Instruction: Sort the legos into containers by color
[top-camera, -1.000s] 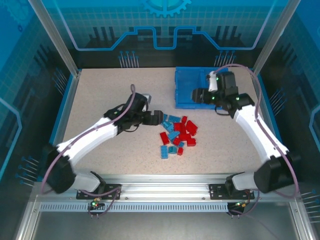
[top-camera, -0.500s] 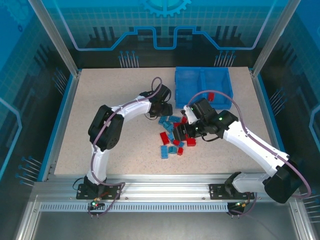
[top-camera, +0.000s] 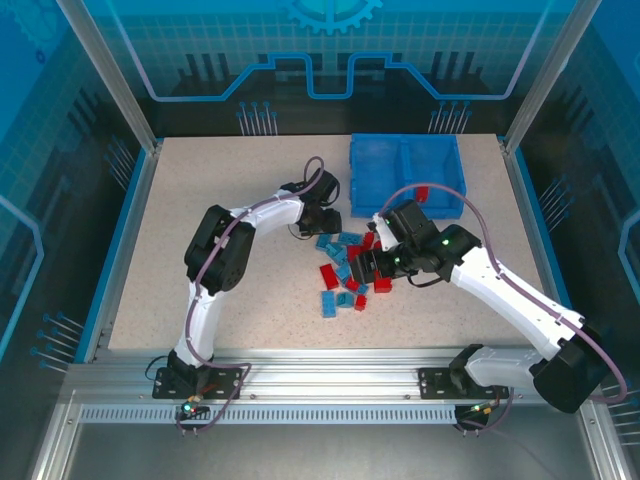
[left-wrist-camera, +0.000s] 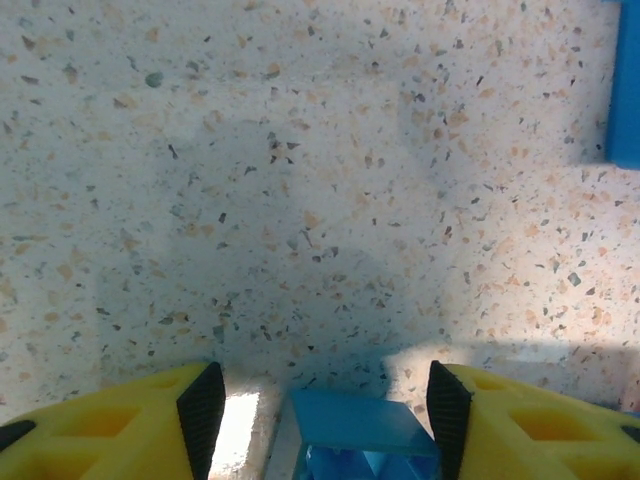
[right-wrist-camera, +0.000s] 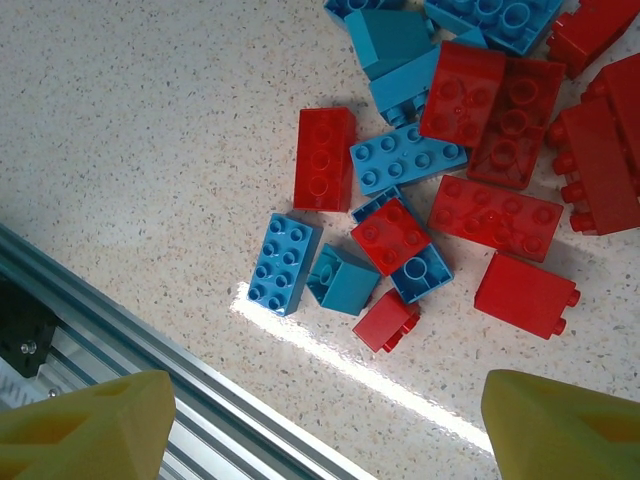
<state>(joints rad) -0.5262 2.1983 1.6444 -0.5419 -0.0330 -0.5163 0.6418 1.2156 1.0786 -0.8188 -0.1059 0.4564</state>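
A pile of red and light blue legos (top-camera: 352, 272) lies mid-table. In front of the blue bin (top-camera: 378, 160), my left gripper (top-camera: 322, 224) is at the pile's far-left edge. It stands open (left-wrist-camera: 325, 410), with a light blue brick (left-wrist-camera: 352, 432) between its black pads (left-wrist-camera: 203, 405), a gap on the brick's left. My right gripper (top-camera: 364, 263) hovers over the pile, wide open (right-wrist-camera: 325, 428) and holding nothing. Beneath it lie a blue two-by-four brick (right-wrist-camera: 284, 263) and a small red brick (right-wrist-camera: 398, 320). One red brick (top-camera: 421, 192) sits in the bin's right compartment.
The bin's corner (left-wrist-camera: 626, 90) shows at the right of the left wrist view. The table's metal front rail (right-wrist-camera: 150, 375) runs under the right gripper's view. Bare speckled tabletop (top-camera: 200, 200) stretches left of the pile.
The right gripper came from over the bin down to the pile, and a red brick now lies in the bin. The left arm came down to the pile's far-left edge.
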